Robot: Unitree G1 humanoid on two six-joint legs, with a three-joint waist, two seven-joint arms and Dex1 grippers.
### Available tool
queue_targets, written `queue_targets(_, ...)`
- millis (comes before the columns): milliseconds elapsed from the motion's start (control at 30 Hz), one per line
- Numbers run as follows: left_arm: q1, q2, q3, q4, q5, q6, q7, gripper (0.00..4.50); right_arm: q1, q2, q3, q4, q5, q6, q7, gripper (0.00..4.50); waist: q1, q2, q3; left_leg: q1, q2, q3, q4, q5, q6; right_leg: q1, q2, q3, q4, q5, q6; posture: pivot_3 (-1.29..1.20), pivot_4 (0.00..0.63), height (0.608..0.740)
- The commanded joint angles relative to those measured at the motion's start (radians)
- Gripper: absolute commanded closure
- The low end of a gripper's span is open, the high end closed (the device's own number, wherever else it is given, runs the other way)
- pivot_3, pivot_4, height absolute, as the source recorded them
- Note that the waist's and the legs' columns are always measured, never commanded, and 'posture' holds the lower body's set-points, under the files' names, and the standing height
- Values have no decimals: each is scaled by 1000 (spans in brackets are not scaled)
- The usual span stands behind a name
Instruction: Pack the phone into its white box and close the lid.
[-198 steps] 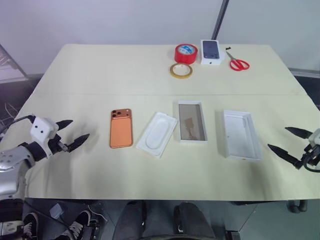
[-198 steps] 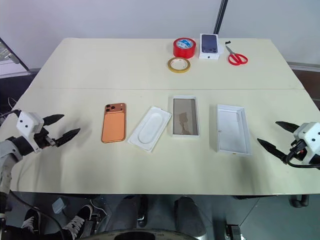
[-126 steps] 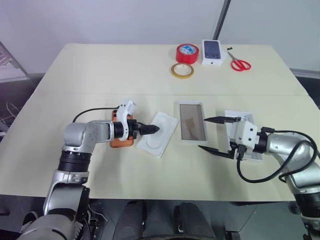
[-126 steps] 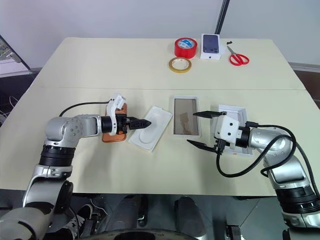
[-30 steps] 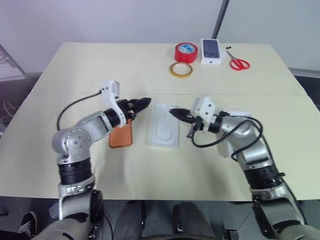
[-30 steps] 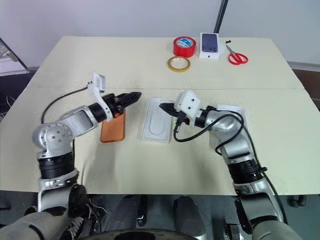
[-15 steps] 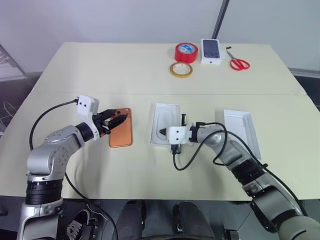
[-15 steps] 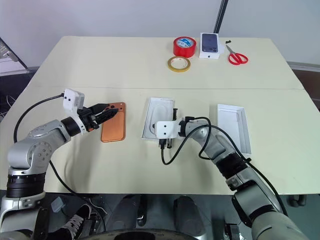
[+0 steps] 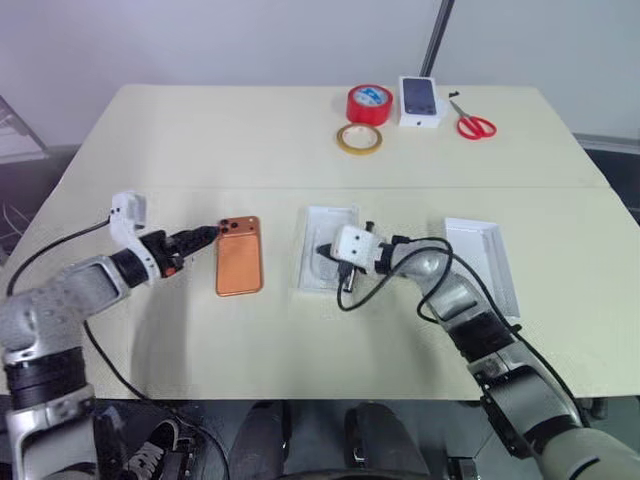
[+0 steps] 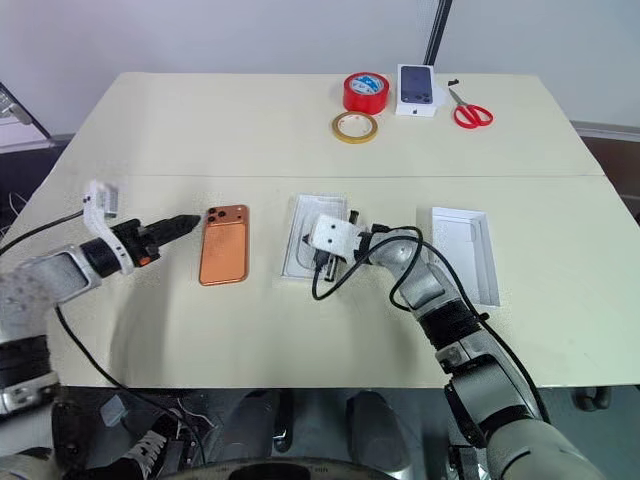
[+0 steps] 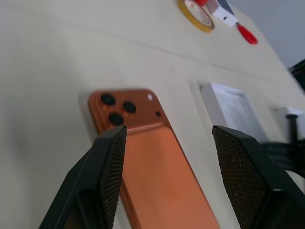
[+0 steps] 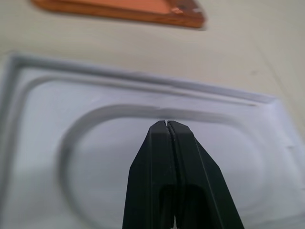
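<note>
Phone (image 9: pixel 240 268): flat on the table (image 9: pixel 200 140), camera side up, just left of the white box (image 9: pixel 309 268), not packed yet. Step in hand: reaching for the phone. Next: close on its edges, lift, carry right. Left gripper (image 11: pixel 167 157) partly open, empty, now pulled back left of the phone. Right gripper (image 12: pixel 166 125) pinched shut, empty, tip over the white insert tray (image 12: pixel 57 157) that now sits in the box.

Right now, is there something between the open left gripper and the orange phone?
Nothing visible. The left gripper is open at the camera end of the phone, and only bare table lies between them. In the left wrist view the phone lies straight ahead, framed by the two fingers.
</note>
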Motion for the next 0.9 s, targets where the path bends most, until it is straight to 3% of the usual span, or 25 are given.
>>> queue_targets(33, -30, 2, 65, 47, -31, 42, 48, 1486, -65, 49, -47, -97, 41, 34, -35, 4450, 0, 0, 0, 0, 0, 0, 0, 0, 0, 0, 0, 0, 0, 0, 0, 0, 150, 740)
queue_targets(267, -66, -13, 47, 119, -9, 124, 116, 1486, -178, 168, 53, -57, 28, 135, 34, 4450, -1, 0, 0, 0, 0, 0, -1, 0, -1, -2, 0, 0, 2, 0, 0, 0, 150, 740)
queue_targets(400, -50, -67, 31, 93, -4, 162, 170, 1486, -229, 203, 187, 51, -73, 136, 76, 4450, 1, 0, 0, 0, 0, 0, -1, 0, -1, -3, 0, 1, 2, 0, 0, 0, 150, 740)
queue_targets(533, -28, -112, 16, 82, 8, 179, 201, 1486, -272, 267, 254, 231, -161, 90, 12, 4450, 1, -1, -1, 0, -1, 0, -1, 1, -1, -6, -1, 1, 2, 0, 0, 0, 150, 740)
queue_targets(733, -31, -165, -7, 102, 33, 186, 228, 1486, -318, 301, 273, 391, -241, 12, -82, 4450, 4, 0, -7, 1, -2, 0, -2, 1, -2, -5, -2, 0, 2, 0, 0, 0, 150, 740)
queue_targets(900, -35, -161, -22, 106, 59, 164, 216, 1486, -357, 261, 216, 411, -218, 8, -55, 4450, 8, 1, -7, 2, -3, -1, -2, 1, -2, -4, -3, 0, 2, 0, 0, 0, 150, 740)
